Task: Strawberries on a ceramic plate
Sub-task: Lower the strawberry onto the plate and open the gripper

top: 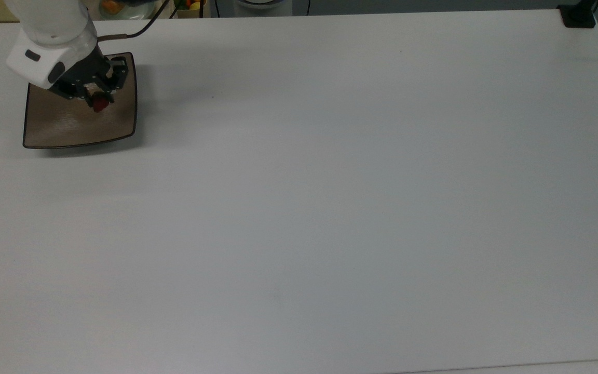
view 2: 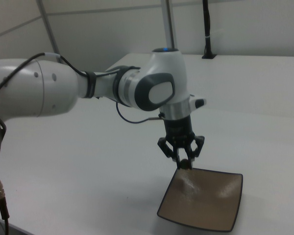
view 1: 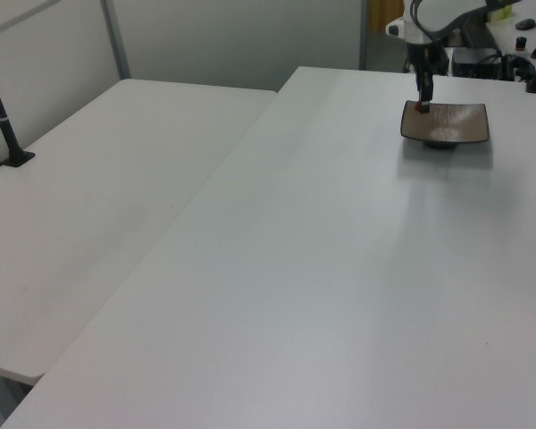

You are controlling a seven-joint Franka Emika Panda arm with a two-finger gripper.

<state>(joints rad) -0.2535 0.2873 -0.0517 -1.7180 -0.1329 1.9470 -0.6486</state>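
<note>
Carrying the strawberry (top: 99,103) pinched in the gripper (top: 100,102), you hung over the plate (top: 78,127) near its rim, so next I'd lower and release.

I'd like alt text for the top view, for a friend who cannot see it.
A white robot arm's gripper holds a small red strawberry over a square brown ceramic plate near the top view's upper left corner. The plate sits on a wide white table.
</note>
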